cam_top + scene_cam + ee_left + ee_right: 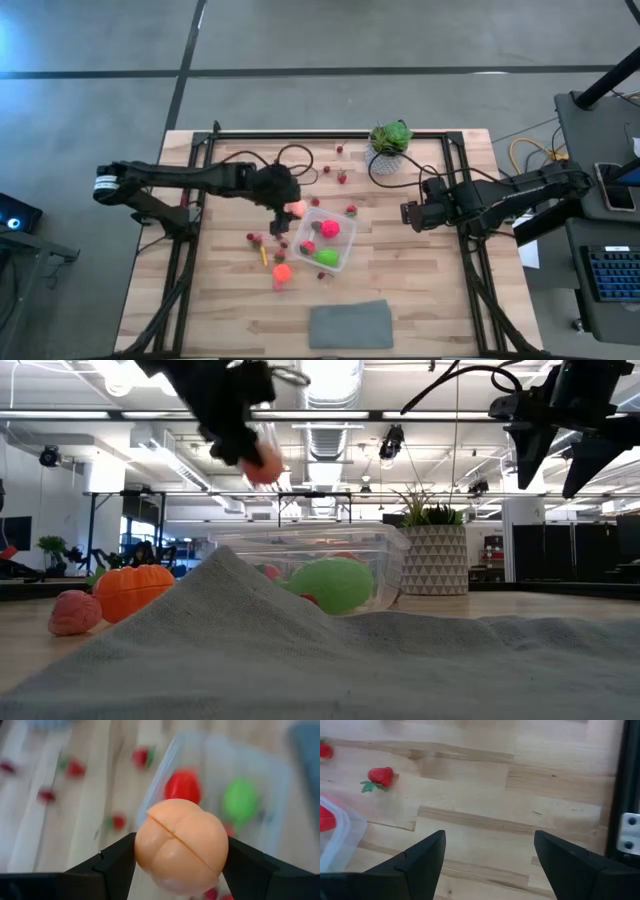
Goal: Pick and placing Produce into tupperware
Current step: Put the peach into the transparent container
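My left gripper point(289, 208) is shut on a peach-yellow toy peach point(181, 845), held in the air by the left rim of the clear tub point(325, 239); the low view shows the peach point(262, 464) well above the tub point(300, 565). In the tub lie a red piece point(330, 228), a green piece point(326, 257) and a small dark one. On the table left of the tub rest an orange pumpkin point(282, 271), a pink piece and small red berries point(252, 238). My right gripper point(408, 214) is open, above the bare table right of the tub. My left gripper pinches the toy peach between its two fingers, one finger point(117, 862) on each of two opposite sides point(145, 847). The fingers come from above, slanting down. The peach is lifted clear of table and tub.
A leafy plant in a white pot point(390, 142) stands at the far edge. A grey cloth point(350, 324) lies near the near edge and fills the low view's foreground. More strawberries point(341, 176) lie far of the tub, one point(380, 776) beside its right rim. Black rails point(470, 240) frame the table.
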### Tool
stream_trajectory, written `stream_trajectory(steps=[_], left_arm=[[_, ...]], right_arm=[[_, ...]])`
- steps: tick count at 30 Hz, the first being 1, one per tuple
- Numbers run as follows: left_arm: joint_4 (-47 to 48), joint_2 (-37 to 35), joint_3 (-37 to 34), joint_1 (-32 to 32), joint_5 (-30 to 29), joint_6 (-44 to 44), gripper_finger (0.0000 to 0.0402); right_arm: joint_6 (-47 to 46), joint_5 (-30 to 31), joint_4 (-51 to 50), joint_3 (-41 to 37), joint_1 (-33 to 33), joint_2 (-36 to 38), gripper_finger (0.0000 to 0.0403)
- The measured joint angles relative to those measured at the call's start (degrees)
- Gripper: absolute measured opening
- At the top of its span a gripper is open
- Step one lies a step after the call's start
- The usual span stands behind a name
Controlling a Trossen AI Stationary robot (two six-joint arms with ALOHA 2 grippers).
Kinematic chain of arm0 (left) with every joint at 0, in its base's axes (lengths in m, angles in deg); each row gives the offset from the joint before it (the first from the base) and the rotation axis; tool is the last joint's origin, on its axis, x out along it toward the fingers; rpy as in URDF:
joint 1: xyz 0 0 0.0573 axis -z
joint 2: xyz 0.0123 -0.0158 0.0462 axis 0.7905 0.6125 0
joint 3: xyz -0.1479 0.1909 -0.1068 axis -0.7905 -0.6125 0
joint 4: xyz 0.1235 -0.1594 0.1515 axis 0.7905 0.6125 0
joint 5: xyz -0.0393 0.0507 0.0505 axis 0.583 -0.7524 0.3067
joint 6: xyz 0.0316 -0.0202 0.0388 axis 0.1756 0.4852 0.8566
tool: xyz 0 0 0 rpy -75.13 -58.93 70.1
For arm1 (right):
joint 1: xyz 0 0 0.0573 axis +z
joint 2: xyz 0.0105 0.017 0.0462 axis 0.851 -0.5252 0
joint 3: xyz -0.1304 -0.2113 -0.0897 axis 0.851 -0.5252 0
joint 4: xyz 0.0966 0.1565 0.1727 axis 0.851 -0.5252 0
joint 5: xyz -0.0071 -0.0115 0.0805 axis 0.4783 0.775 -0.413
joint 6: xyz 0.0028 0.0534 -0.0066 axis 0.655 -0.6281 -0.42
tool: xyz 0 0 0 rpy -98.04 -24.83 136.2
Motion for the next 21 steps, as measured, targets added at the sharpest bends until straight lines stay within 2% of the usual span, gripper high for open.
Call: stream_trajectory(steps=[6, 10, 14, 21], left_arm=[[-11.0, 2.1, 0.0, 0.0, 6.3, -0.6, 0.0238], [-14.2, 5.9, -0.3, 0.0, 8.4, -6.9, 0.0238], [-15.0, 10.3, -0.3, 0.2, 15.9, -12.4, 0.0238], [-14.8, 14.3, -0.3, 1.7, 16.5, -18.1, 0.0253]], right_arm=[[0.0, 0.0, 2.3, 0.0, 0.0, 0.0, 0.0290], [0.0, 0.0, 3.5, 0.0, 0.0, 0.0, 0.0292], [0.0, 0.0, 4.4, 0.0, 0.0, 0.0, 0.0298], [-2.7, 0.0, 4.5, 0.0, 0.0, 0.0, 0.0308]])
